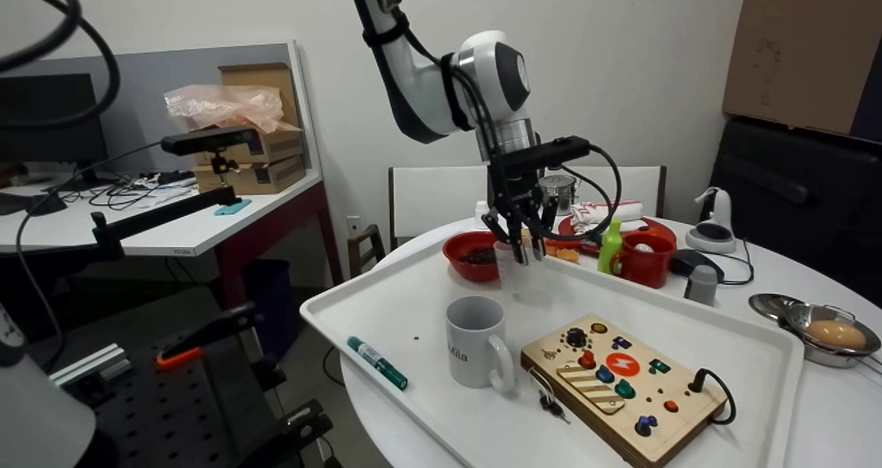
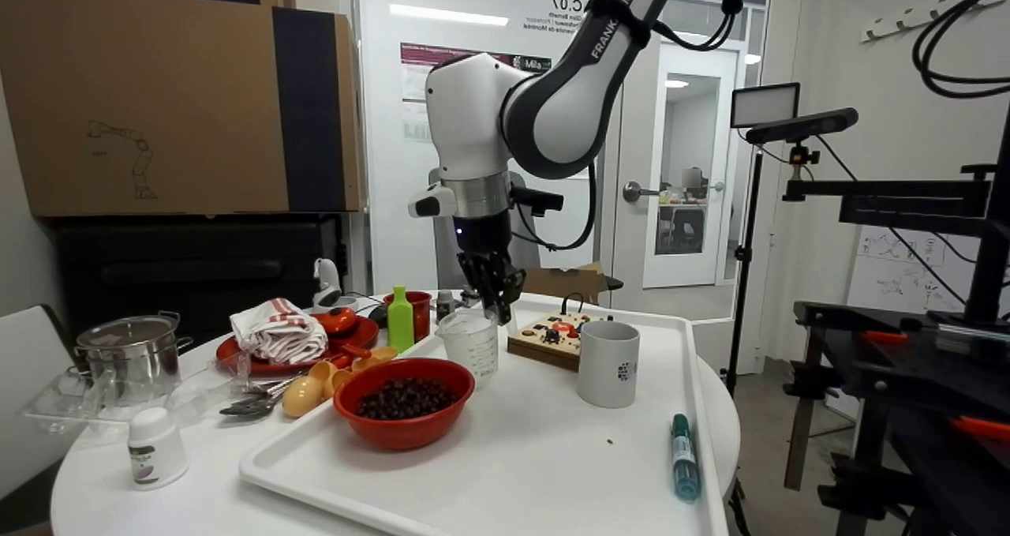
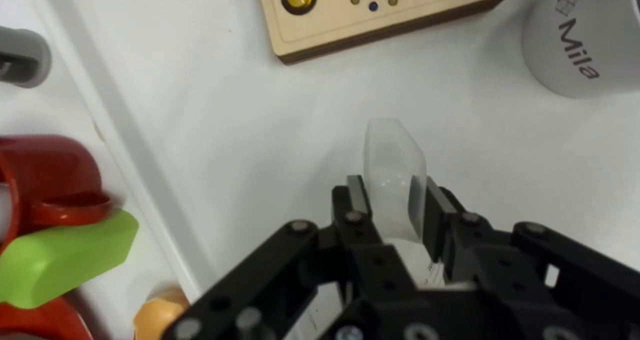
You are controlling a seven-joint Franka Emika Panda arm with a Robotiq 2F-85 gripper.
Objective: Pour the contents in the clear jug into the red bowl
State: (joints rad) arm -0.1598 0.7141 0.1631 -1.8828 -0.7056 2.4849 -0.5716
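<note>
The red bowl [image 1: 460,260] stands at the tray's edge and is full of small dark bean-like pieces; it also shows in another exterior view [image 2: 402,433] and is out of the wrist view. The clear jug [image 2: 473,345], translucent with printed marks, stands upright on the tray beside the bowl; no dark contents show through its wall. My gripper [image 1: 529,256] points down over it. In the wrist view the fingers [image 3: 396,195] are drawn close on both sides of the jug's handle [image 3: 392,154] and appear to hold it. The jug's inside is mostly hidden.
The white tray [image 2: 552,473] also bears a grey mug [image 1: 475,340], a wooden control box [image 1: 551,371] and a green marker [image 1: 377,362]. Beyond its rim stand a green bottle [image 1: 611,244], a red mug [image 1: 648,261], orange pieces [image 2: 304,398] and a white bottle [image 2: 156,449].
</note>
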